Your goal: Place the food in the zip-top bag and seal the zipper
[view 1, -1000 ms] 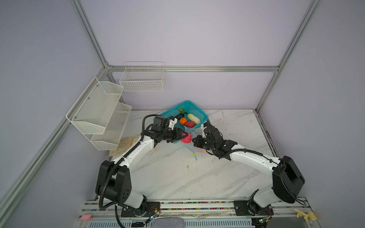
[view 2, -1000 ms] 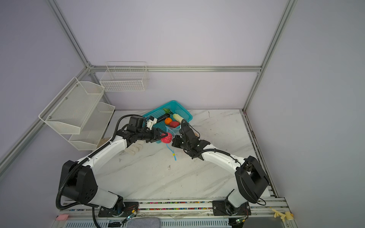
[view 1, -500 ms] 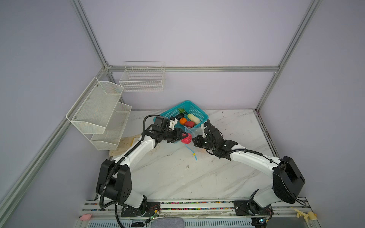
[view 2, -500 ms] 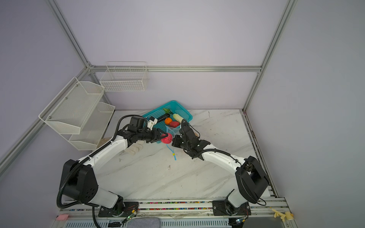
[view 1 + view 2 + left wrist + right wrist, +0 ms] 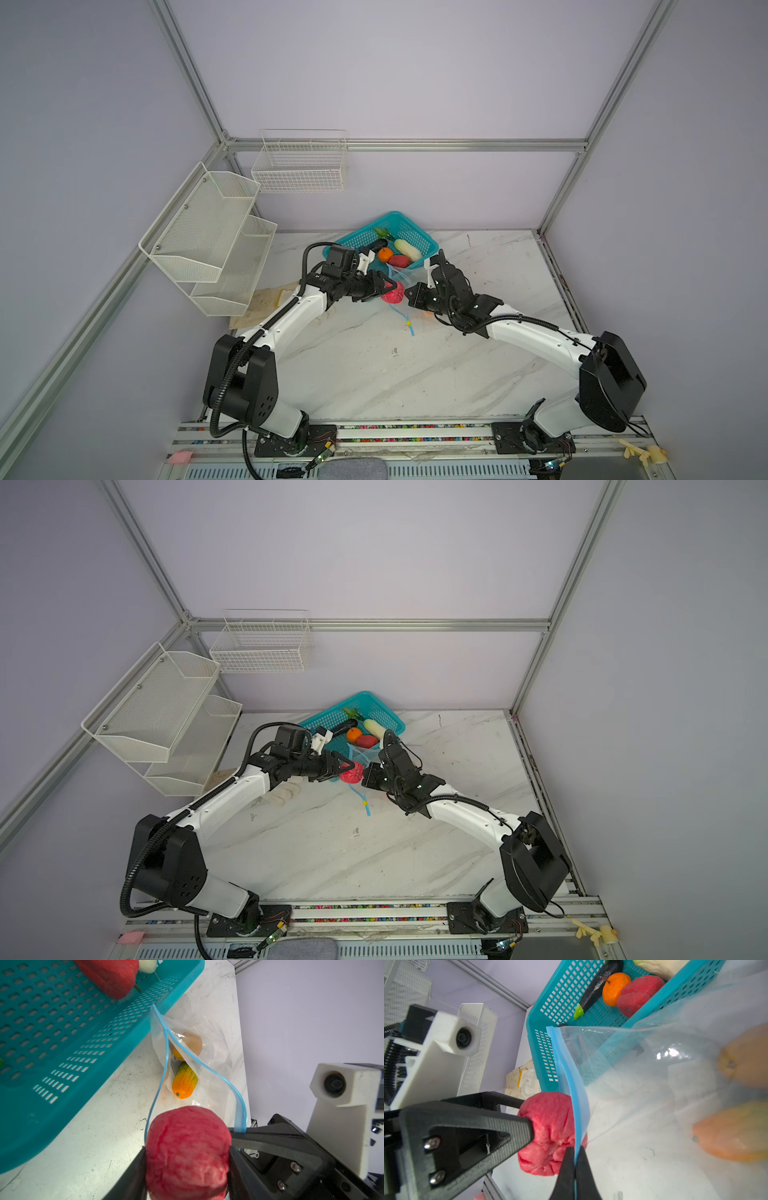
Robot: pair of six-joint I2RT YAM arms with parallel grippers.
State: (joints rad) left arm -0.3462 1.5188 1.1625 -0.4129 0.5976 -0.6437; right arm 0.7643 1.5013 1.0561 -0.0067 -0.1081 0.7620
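Note:
My left gripper (image 5: 187, 1148) is shut on a red-pink piece of food (image 5: 188, 1147), at the open mouth of the zip-top bag (image 5: 218, 1059). My right gripper (image 5: 575, 1149) is shut on the bag's blue zipper (image 5: 571, 1076) and holds that edge up. The bag lies on the table against the teal basket (image 5: 415, 232), with a yellow-orange mango (image 5: 185, 1082) and another orange piece (image 5: 192, 1043) inside. The basket holds an orange (image 5: 614, 987), a dark eggplant (image 5: 598, 987), a red piece (image 5: 639, 993) and a white radish (image 5: 660, 966). In both top views the grippers meet at the red-pink piece (image 5: 394, 293) (image 5: 351, 775).
White mesh shelves (image 5: 208, 232) hang on the left wall and a wire basket (image 5: 299, 166) on the back wall. A crumpled cloth (image 5: 266, 299) lies under the shelves. The zipper's loose end with its yellow slider (image 5: 408, 322) trails forward on the marble table (image 5: 374, 365).

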